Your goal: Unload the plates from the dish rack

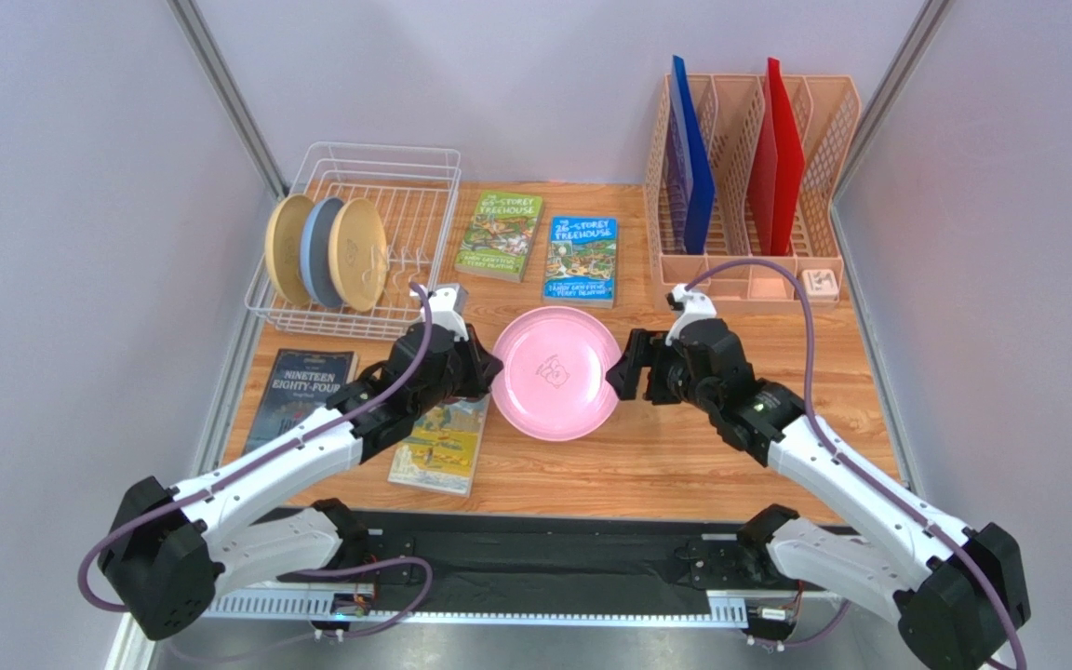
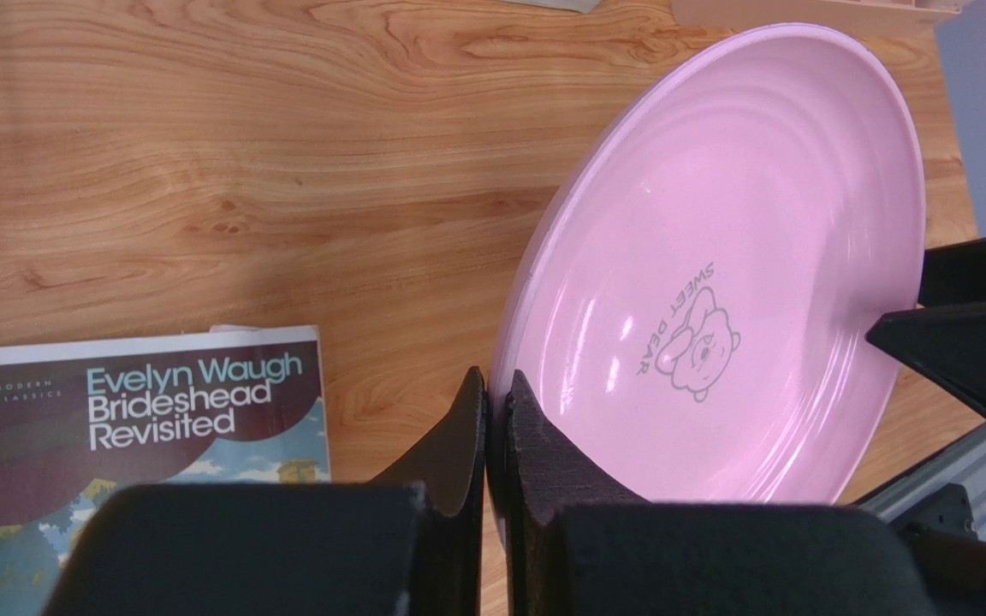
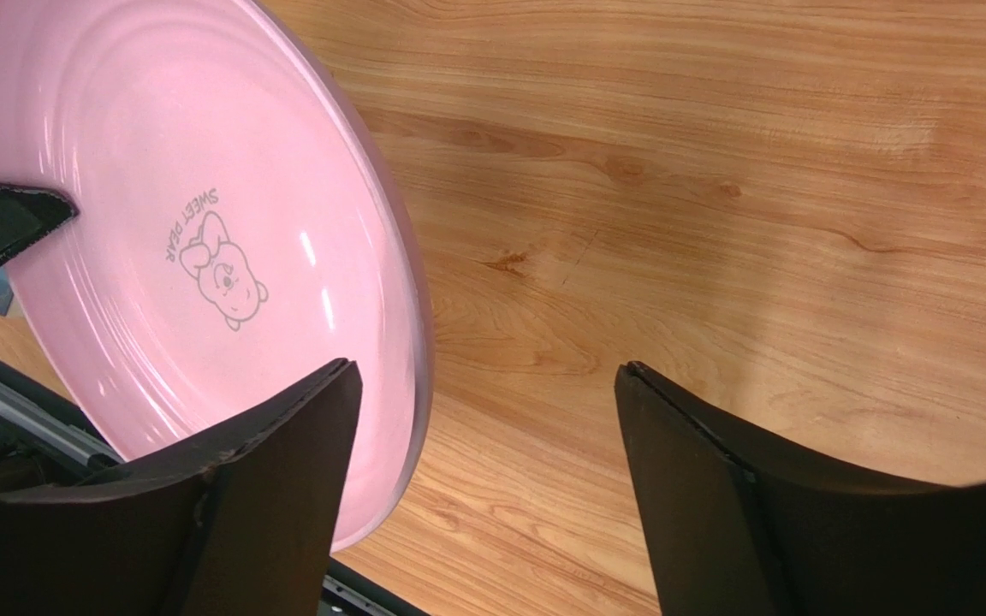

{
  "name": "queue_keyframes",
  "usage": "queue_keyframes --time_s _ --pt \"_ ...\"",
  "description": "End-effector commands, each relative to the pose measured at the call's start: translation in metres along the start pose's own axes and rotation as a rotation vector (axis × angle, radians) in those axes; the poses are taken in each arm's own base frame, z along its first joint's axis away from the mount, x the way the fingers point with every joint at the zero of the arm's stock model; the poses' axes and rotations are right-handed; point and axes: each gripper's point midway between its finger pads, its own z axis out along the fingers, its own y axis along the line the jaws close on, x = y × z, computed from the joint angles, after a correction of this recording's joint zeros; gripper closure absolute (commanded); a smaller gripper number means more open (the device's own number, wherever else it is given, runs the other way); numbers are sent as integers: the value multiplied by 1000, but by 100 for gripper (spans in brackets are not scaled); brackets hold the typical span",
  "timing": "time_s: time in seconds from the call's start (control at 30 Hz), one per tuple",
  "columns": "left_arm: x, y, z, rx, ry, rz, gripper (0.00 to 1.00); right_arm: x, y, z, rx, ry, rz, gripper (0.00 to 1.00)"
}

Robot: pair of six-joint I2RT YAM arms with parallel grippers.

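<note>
The pink plate (image 1: pixel 556 373) with a bear mark is over the middle of the table. My left gripper (image 1: pixel 483 366) is shut on its left rim, which shows clamped between the fingers in the left wrist view (image 2: pixel 498 424). My right gripper (image 1: pixel 635 366) is open at the plate's right rim. In the right wrist view the gripper (image 3: pixel 485 398) has the rim (image 3: pixel 408 321) between its fingers, close to the left one and not clamped. The white wire dish rack (image 1: pixel 377 148) at the back left holds a cream-tan plate (image 1: pixel 286 249), a light blue plate (image 1: pixel 318 251) and another cream-tan plate (image 1: pixel 357 254), all upright.
Two Treehouse books (image 1: pixel 500 235) (image 1: pixel 582 260) lie behind the pink plate. A dark book (image 1: pixel 300 395) and Brideshead Revisited (image 1: pixel 440 447) lie at the front left, under my left arm. A peach file organiser (image 1: pixel 751 182) with blue and red folders stands at the back right.
</note>
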Motion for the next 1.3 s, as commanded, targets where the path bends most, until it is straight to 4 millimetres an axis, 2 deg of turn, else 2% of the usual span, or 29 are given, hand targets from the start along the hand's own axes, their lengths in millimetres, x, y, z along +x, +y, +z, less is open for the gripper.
queue_keyframes --time_s 0.0,0.1,0.17,0.33,0.37,0.4,0.47,0.53,0.57,0.6,0.67,0.7,0.73,0.77,0.8,0.87,0.9,0.93,1.0,1.2,1.23,1.27 --pt "-29 -29 -3 93 -83 -41 100 -23 15 -1 -28 -54 -41 30" --pt "-32 -37 -2 127 -96 -45 100 -18 24 2 -82 -28 -56 42" --pt "-29 -39 -1 140 -88 -46 100 -18 27 4 -103 -24 -53 40" --pt "-24 -46 1 185 -79 -50 100 -12 28 11 -112 -3 -56 42" --pt "-20 -44 2 182 -74 -51 100 -11 27 11 -110 0 -60 49" --pt "-20 -45 2 189 -82 -53 100 -11 27 11 -109 2 -64 72" --pt "-15 -41 3 184 -77 -51 100 -14 15 8 -36 -14 -58 100" --pt "-14 -36 3 165 -78 -39 86 -20 -1 0 56 -39 -63 100" --pt "-13 -31 2 140 -79 -35 77 -28 -16 -5 141 -77 -49 100" --pt "-13 -27 2 125 -83 -19 53 -31 -25 -9 194 -90 -38 100" --pt "-14 -13 -2 56 -95 2 40 -31 -50 -22 325 -101 3 100" --pt "-14 -6 -3 26 -100 18 25 -32 -62 -27 372 -104 25 100" --pt "-22 -3 -9 11 -135 25 22 -22 -75 -32 425 -77 37 100" --pt "-20 10 -12 -47 -134 45 17 -23 -83 -38 459 -94 56 100" --pt "-23 16 -16 -72 -150 69 6 -20 -93 -42 492 -101 93 100" --pt "-38 26 -28 -128 -210 92 2 -5 -106 -45 522 -80 132 100" --pt "-45 31 -33 -157 -231 129 0 -4 -110 -47 527 -91 163 100" --pt "-58 31 -43 -174 -271 142 0 1 -115 -47 537 -83 177 100" --pt "-73 51 -56 -298 -318 203 0 16 -121 -44 541 -50 200 100" --pt "-135 84 -100 -583 -520 291 0 40 -120 -30 484 6 263 100" --pt "-143 93 -107 -625 -544 279 0 40 -116 -27 466 5 271 99" --pt "-151 95 -109 -635 -569 275 0 42 -114 -25 451 18 276 94"
